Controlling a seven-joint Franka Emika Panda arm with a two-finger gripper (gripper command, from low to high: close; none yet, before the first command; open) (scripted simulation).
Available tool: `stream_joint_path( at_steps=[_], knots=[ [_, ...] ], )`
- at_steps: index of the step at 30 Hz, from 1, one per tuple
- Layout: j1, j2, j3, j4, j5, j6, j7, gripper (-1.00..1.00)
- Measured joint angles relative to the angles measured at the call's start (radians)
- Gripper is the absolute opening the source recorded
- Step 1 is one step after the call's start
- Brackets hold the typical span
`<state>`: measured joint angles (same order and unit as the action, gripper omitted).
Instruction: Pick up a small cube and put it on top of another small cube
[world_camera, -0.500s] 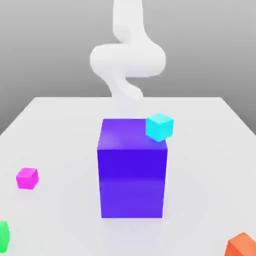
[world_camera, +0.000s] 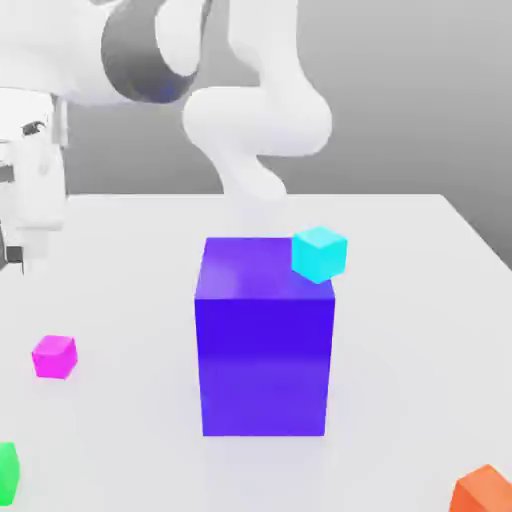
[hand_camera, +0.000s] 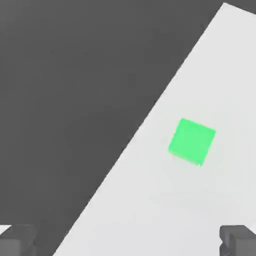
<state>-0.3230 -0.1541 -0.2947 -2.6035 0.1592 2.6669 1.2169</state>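
Observation:
The small magenta cube (world_camera: 54, 356) lies on the white table (world_camera: 400, 330) toward the exterior view's left, in front of and below my hand. My gripper (world_camera: 14, 258) hangs high over the table's left edge, well apart from that cube. In the hand view its two dark fingertips (hand_camera: 239, 240) stand wide apart, so the gripper (hand_camera: 127, 241) is open with nothing between them. A small green cube (hand_camera: 192, 141) lies on the table below the hand, close to the table's edge; it also sits at the front left corner (world_camera: 6, 472). A small cyan cube (world_camera: 319, 252) appears at the far right top corner of the big block.
A big blue-purple block (world_camera: 264, 350) stands in the middle of the table. An orange cube (world_camera: 485, 490) sits at the front right corner. In the hand view the table's edge runs diagonally, with dark floor (hand_camera: 65, 100) beyond it.
The arm has swung from behind the big block over to the exterior view's left, bringing the hand into view above the table's left edge. The cubes have not moved.

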Motion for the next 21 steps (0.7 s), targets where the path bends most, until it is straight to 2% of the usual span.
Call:
stream_joint_path(
  at_steps=[8,11,16,17,21],
  knots=[
    [-0.161,0.269,-0.102,-0.118,0.009,0.17,0.205,0.0],
    [-0.201,0.35,-0.049,-0.106,0.09,0.228,0.154,0.0],
    [-0.332,0.48,0.11,-0.076,0.221,0.325,0.055,0.0],
    [-0.35,0.495,0.131,-0.073,0.235,0.337,0.045,-1.0],
    [-0.35,0.495,0.131,-0.073,0.233,0.338,0.046,-1.0]
  ],
)
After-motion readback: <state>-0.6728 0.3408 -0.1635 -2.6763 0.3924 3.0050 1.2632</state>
